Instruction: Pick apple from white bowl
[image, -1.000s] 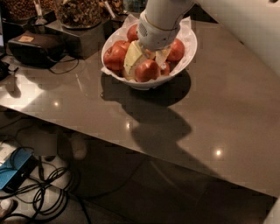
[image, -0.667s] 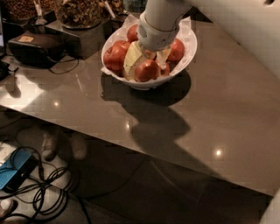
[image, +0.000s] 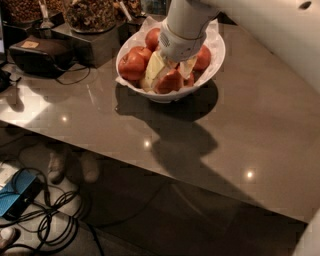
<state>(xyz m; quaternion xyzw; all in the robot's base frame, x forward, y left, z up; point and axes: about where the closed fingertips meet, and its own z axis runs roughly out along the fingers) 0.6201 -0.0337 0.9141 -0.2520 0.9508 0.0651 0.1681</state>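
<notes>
Gripper (image: 170, 71) down inside white bowl (image: 218, 49), at back of brown tabletop (image: 260, 125). Pale fingers (image: 153, 68) flank red apple (image: 170, 83) at bowl's front – whether clamped on it or not is hard to make out. Other apples (image: 132, 65) heaped around it on crinkled paper. Nut containers (image: 90, 15) just behind bowl's left side – black case (image: 40, 54) further left. Cables (image: 47, 215) on floor below.
</notes>
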